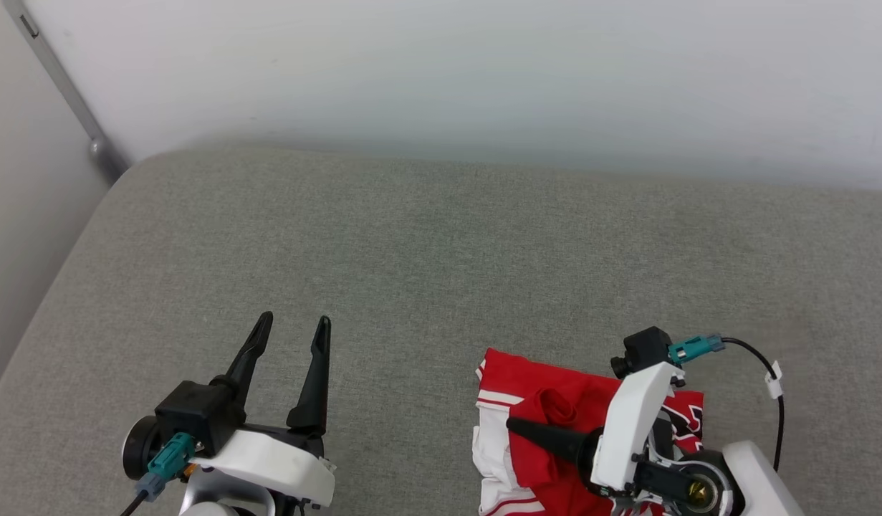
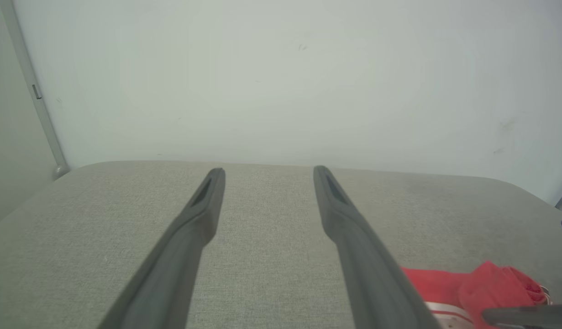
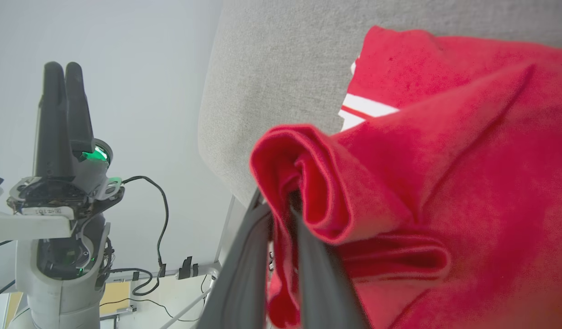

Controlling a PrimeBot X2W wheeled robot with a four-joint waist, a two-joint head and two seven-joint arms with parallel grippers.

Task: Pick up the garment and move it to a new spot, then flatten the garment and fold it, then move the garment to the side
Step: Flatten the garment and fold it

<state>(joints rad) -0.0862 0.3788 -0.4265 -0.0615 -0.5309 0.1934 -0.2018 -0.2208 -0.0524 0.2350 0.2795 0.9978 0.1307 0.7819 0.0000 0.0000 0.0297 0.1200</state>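
Note:
The garment (image 1: 530,378), red with white striped trim, lies bunched on the grey padded surface (image 1: 441,251) at the lower right of the head view. My right gripper (image 1: 516,426) points left over it and is shut on a raised red fold. In the right wrist view the garment (image 3: 445,183) wraps around my right gripper (image 3: 283,214), hiding the fingertips. My left gripper (image 1: 295,319) stands open and holds nothing at the lower left, well apart from the cloth. Its own view shows the left gripper (image 2: 268,171) spread wide, with the garment (image 2: 491,283) at the lower right.
A pale wall (image 1: 483,72) rises behind the grey surface. A thin metal pole (image 1: 61,79) runs down the wall at the far left. The surface's left edge (image 1: 46,301) drops away beside my left arm.

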